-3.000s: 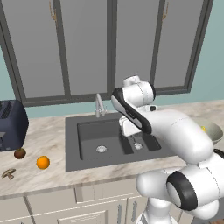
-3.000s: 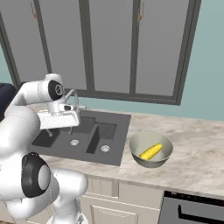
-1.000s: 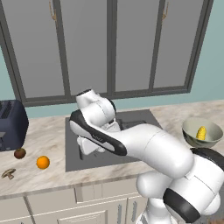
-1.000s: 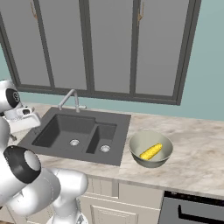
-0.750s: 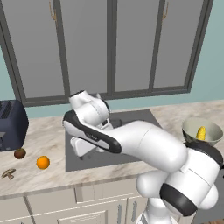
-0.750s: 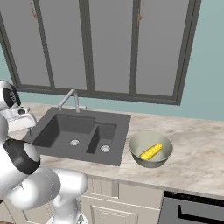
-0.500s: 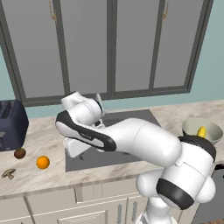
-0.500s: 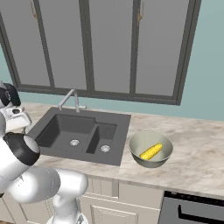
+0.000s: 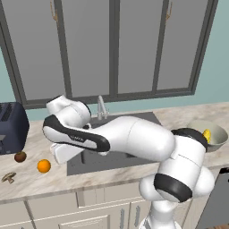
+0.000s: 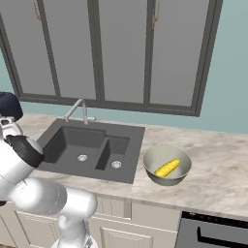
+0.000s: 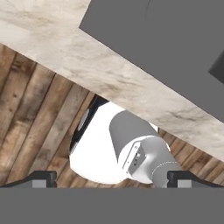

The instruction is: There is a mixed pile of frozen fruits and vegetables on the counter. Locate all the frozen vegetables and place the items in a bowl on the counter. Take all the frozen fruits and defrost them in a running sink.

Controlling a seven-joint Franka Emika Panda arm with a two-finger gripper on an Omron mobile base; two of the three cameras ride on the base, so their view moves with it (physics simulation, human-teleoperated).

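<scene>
Tall grey cabinet doors (image 9: 112, 44) are running across the back, set in darker grey frames, with small brass handles (image 10: 156, 13) showing near their top edge. A teal wall (image 10: 232, 63) is showing beside and just below these doors. Pale cabinet fronts (image 9: 53, 212) are sitting well below the doors, under the worktop. A dark oven front with a black bar handle (image 10: 218, 236) is standing just beside the pale fronts. A brown wooden plank floor (image 11: 30, 118) is lying beneath. Even, soft light is falling over the doors, casting no hard shadows.
</scene>
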